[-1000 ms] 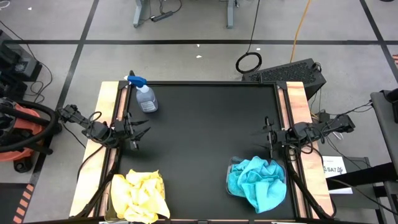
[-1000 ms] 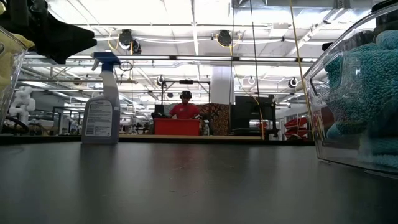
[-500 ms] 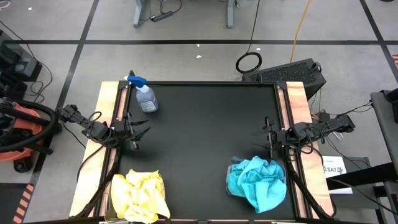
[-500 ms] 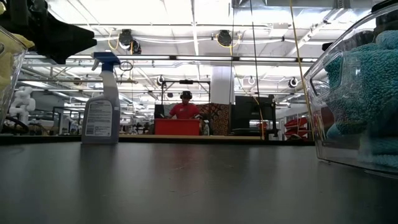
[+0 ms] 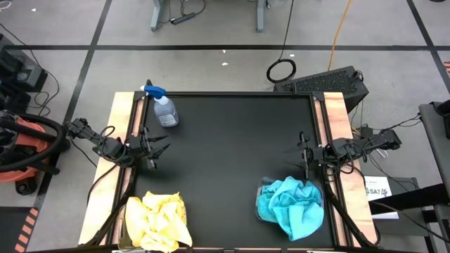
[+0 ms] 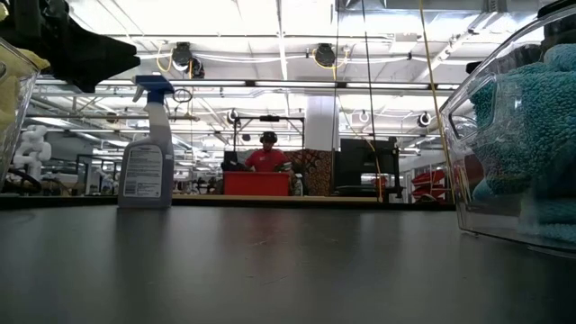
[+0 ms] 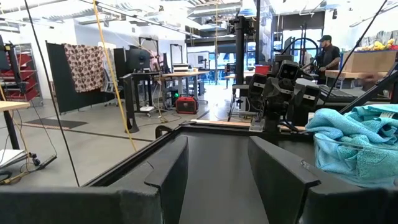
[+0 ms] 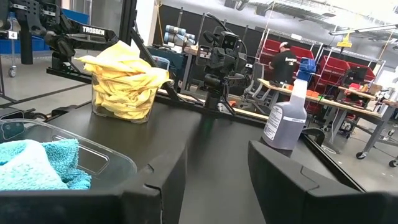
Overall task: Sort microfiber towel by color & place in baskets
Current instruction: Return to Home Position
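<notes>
Yellow microfiber towels [image 5: 158,219] fill the clear basket [image 8: 123,113] at the table's near left. Turquoise towels [image 5: 290,205] fill the other clear basket [image 6: 486,193] at the near right. My left gripper [image 5: 160,149] waits at the table's left edge, open, with nothing between its fingers [image 7: 171,168]. My right gripper [image 5: 301,151] waits at the right edge, open and empty too, just beyond the turquoise basket.
A clear spray bottle [image 5: 162,107] with a blue trigger stands at the far left corner. The black tabletop [image 5: 232,154] lies between the arms. Wooden rails run along both side edges. A person in red stands far behind the table in the low view.
</notes>
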